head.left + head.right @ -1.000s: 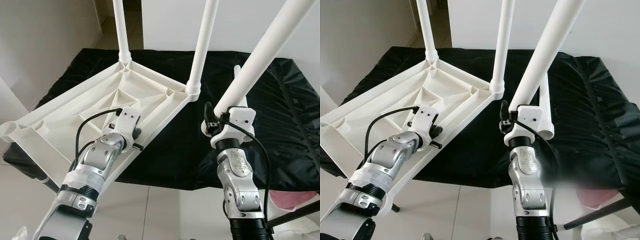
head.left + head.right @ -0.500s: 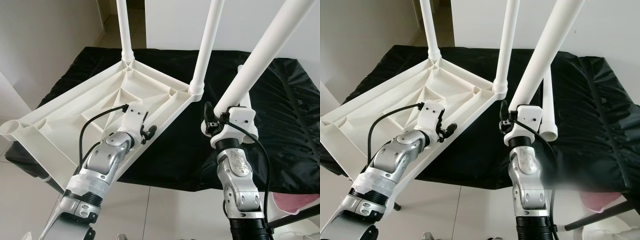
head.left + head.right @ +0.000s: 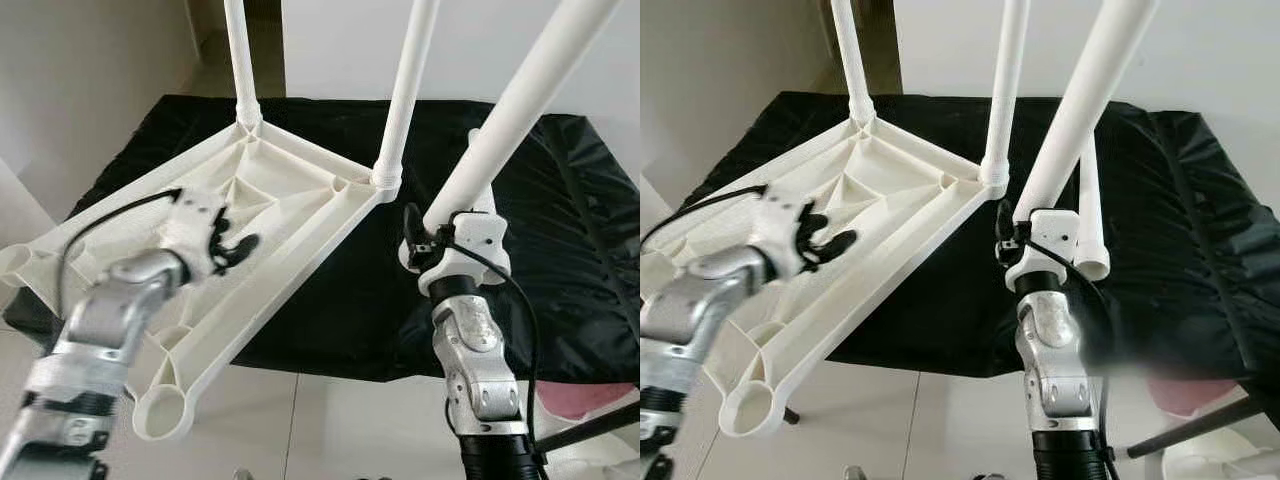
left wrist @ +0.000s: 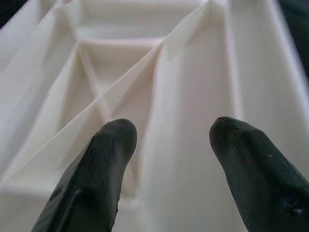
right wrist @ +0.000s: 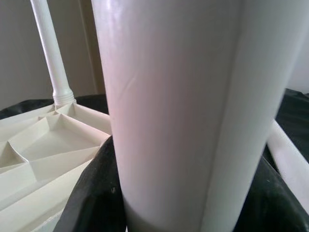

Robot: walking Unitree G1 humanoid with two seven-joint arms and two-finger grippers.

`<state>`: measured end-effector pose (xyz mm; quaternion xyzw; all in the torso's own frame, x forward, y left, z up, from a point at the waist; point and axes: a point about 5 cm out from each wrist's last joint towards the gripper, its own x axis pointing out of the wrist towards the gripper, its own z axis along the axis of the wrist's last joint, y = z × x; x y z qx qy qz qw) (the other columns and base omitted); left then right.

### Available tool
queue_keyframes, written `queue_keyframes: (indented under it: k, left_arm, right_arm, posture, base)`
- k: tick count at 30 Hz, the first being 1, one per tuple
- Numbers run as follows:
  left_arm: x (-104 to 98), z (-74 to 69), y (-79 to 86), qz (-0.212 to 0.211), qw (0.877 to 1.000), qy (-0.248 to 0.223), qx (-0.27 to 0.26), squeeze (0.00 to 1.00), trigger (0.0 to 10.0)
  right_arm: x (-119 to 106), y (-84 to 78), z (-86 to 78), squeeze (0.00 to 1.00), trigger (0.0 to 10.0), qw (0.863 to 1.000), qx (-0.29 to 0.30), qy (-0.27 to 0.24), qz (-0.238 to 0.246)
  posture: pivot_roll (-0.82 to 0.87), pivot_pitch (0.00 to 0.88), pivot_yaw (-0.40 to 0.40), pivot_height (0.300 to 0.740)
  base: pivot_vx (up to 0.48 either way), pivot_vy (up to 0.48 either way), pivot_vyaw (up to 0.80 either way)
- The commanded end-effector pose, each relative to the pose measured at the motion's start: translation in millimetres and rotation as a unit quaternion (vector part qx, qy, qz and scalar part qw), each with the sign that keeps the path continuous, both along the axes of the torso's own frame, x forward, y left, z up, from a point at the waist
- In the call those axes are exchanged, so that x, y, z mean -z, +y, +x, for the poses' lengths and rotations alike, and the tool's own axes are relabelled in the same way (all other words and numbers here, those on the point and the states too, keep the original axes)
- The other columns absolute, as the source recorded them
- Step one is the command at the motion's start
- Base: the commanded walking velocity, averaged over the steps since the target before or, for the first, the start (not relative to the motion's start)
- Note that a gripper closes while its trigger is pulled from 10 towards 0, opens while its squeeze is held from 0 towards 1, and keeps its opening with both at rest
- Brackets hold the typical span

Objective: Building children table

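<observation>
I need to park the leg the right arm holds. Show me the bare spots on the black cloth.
The black cloth lies bare on the robot's right, beyond the loose leg resting behind the right tool and its held leg. A narrower bare strip runs between the tabletop's edge and that tool. The left side is crowded by the upturned tabletop.

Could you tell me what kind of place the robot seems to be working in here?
Probably a room in a home, used as an assembly spot. An upturned white plastic tabletop with two legs fitted lies on a black cloth-covered surface, with pale tiled floor below and plain white walls around.
</observation>
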<state>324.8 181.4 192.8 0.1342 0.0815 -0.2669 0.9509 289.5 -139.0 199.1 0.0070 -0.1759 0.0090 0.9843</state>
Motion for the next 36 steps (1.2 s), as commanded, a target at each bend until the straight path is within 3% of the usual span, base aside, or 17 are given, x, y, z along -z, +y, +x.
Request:
queue_keyframes:
  k: [1, 6, 18, 36]
  left_arm:
    - [2, -13.2, -0.4, 0.025, 0.998, 0.022, 0.056, 0.0, 10.0]
    - [5, -24.0, 7.4, 0.037, 0.996, 0.042, 0.067, 0.0, 10.0]
    - [26, -47.4, 45.5, 0.128, 0.986, 0.093, 0.056, 0.0, 10.0]
    - [27, -63.2, 58.8, 0.131, 0.984, 0.11, 0.057, 0.0, 10.0]
  right_arm:
    - [-1, 2.9, 0.9, 0.0, 10.0, 1.0, -0.008, -0.003, 0.003]
    - [-1, 3.0, 1.5, 0.0, 10.0, 1.0, -0.008, -0.002, 0.004]
    - [-1, -0.3, 0.4, 0.0, 10.0, 1.0, -0.01, -0.002, -0.002]
    - [1, -1.0, -0.6, 0.0, 10.0, 1.0, -0.018, 0.007, -0.011]
  posture:
    - [0.02, 0.072, 0.023, 0.74]
    - [0.02, 0.074, 0.021, 0.74]
    - [0.02, 0.088, 0.015, 0.74]
    - [0.03, 0.11, 0.0, 0.74]
  base:
    - [0.0, 0.0, 0.0]
    - [0.0, 0.0, 0.0]
    - [0.0, 0.0, 0.0]
    - [0.0, 0.0, 0.0]
